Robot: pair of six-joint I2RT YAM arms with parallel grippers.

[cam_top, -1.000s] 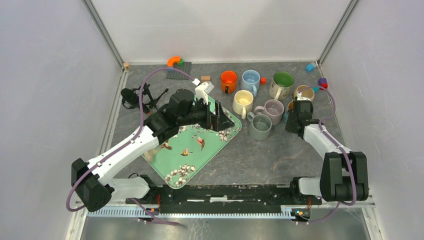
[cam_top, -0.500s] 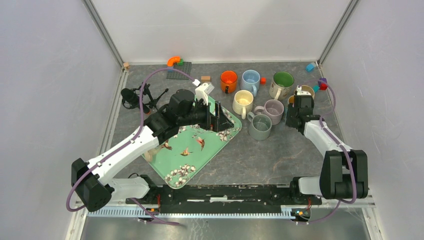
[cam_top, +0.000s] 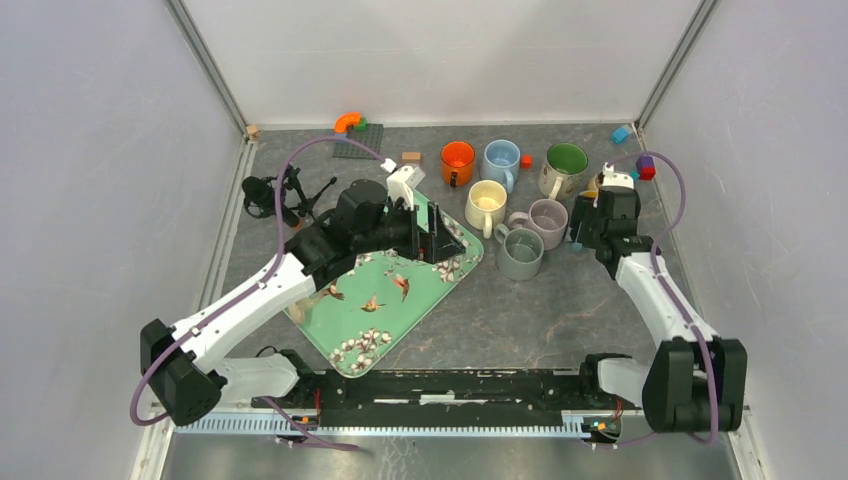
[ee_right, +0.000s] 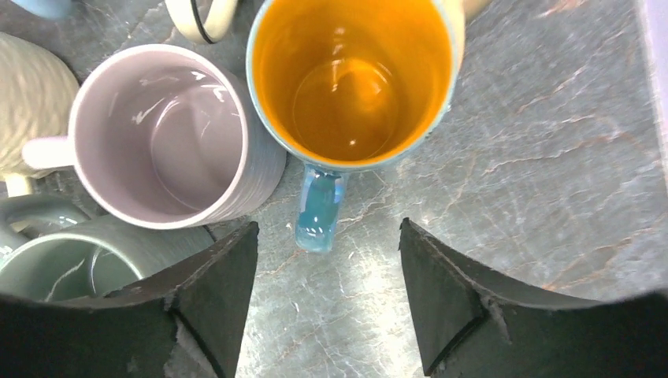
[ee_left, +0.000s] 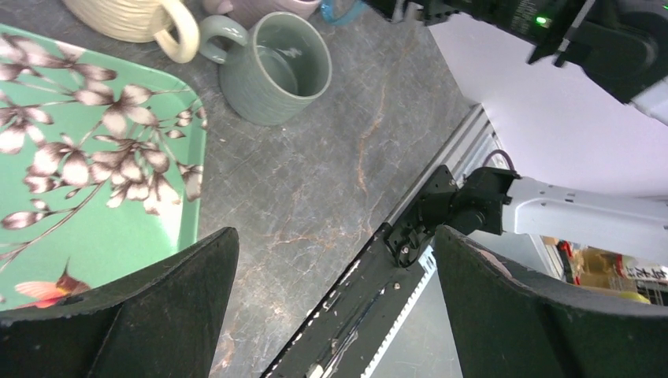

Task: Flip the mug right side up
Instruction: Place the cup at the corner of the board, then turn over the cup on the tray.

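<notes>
Fingers (ee_right: 213,307) of the right gripper (ee_right: 328,236) stand well apart, holding nothing and touching nothing. Just beyond their tips the orange-lined mug (ee_right: 354,79) stands upright on the table (ee_right: 551,157), mouth up. Its blue handle (ee_right: 317,209) points back into the gap between the two tips. Only the glossy orange bottom shows inside it. A lilac mug (ee_right: 165,134) sits right against its side, ahead of the left finger, and a grey-green mug (ee_right: 55,272) sits beside that finger; both show bare insides. The left gripper (ee_left: 335,236) is spread wide, gripping nothing, above the edge of a flowered tray (ee_left: 79,181).
</notes>
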